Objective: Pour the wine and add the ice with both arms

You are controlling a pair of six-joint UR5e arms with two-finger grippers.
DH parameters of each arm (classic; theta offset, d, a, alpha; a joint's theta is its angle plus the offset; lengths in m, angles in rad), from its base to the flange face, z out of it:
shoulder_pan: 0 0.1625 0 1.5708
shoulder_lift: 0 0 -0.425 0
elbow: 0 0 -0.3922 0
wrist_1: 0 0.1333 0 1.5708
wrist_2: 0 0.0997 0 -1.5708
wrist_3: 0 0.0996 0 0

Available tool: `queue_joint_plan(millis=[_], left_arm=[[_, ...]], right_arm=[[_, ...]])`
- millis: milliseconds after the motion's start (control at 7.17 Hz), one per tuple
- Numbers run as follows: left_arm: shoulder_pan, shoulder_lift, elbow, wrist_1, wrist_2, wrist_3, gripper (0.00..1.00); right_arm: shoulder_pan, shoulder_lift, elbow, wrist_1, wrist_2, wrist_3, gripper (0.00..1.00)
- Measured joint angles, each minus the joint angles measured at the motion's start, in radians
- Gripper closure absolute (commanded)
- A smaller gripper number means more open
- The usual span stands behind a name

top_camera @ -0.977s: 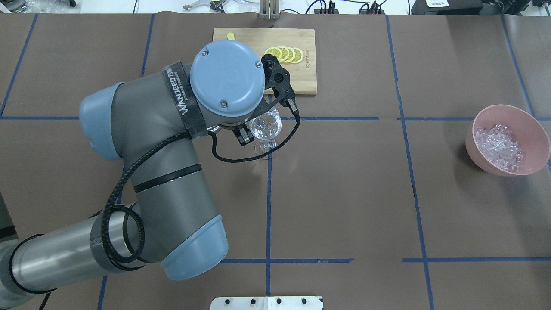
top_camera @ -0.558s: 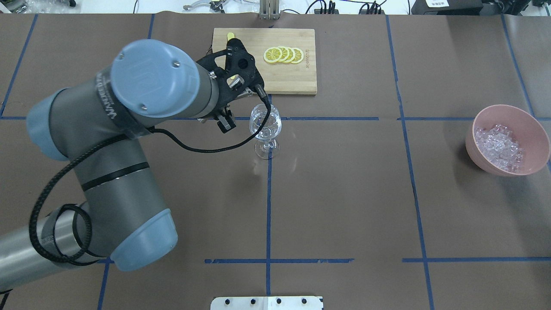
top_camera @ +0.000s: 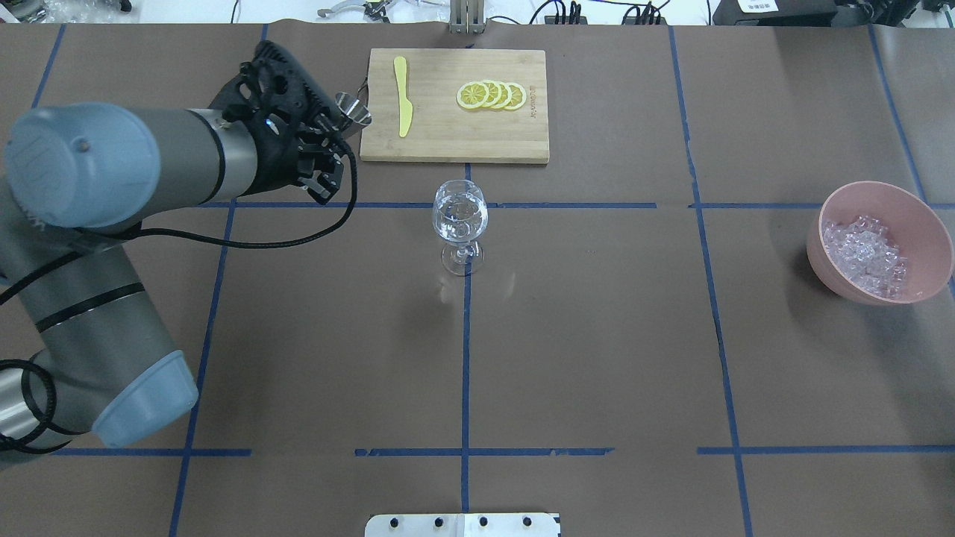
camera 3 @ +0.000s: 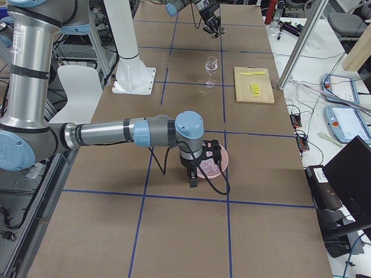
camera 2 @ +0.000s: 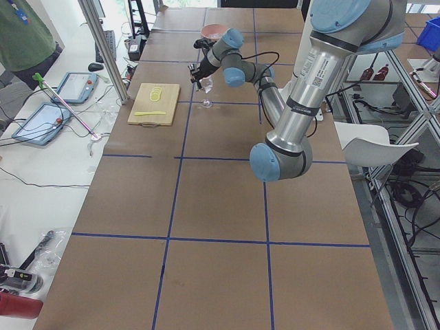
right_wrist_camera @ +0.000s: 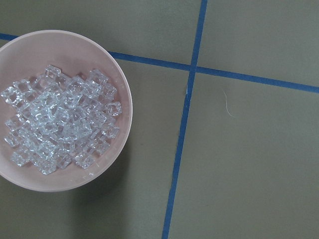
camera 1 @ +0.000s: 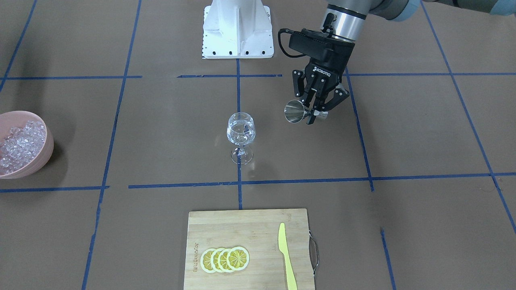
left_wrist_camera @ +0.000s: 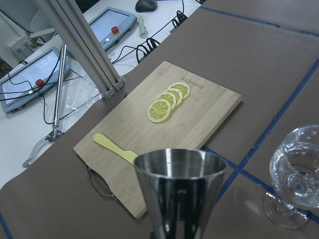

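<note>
Table: we see a long brown paper-covered table (top_camera: 597,335) marked with a grid of blue tape.
Left arm: our left arm (top_camera: 112,171) reaches over the robot's left half, clear of the glass.
Right arm: our right arm (camera 3: 110,132) stretches out low along the table's right end, above the bowl.
Cutting board: a bamboo board (top_camera: 492,134) lies on the far side, carrying lemon slices (top_camera: 492,95) and a yellow knife (top_camera: 403,86).
Bowl: a pink bowl (top_camera: 921,216) stands at the right end, well apart from the glass.
Wine glass: the wine glass (top_camera: 460,212) stands upright at the table's middle, with clear liquid in its bowl.
Left gripper: the left gripper (camera 1: 316,112) is clenched on a steel jigger (camera 1: 294,112), which is tipped far off upright with its mouth toward the glass's side.
Right gripper: the right gripper (camera 3: 193,176) hangs over the bowl. Its fingers are parted.
Ice: the ice (right_wrist_camera: 60,119) is heaped in the pink bowl.
Deciding relation: we judge that the ice lies just below the right gripper and off to the left in its wrist view. The right arm is far nearer to it than the left.
</note>
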Motion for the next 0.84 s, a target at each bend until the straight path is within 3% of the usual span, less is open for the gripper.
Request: queue_joint_plan(millis=[279,558,837], left_arm=[[-0.019,0.251,0.006,-0.370,0.003,-0.077,1.00],[-0.026,0.461,0.076,-0.751,0.048,-0.315,1.00],[0.001,0.546,0.161,-0.942,0.262,-0.513,1.00]], right_arm=[[0.000,0.000,0.000,0.000,0.000,0.000,0.00],[0.000,0.001,0.001,0.000,0.001,-0.001,0.00],[0.000,0.001,0.005,0.000,0.001,-0.001,0.00]])
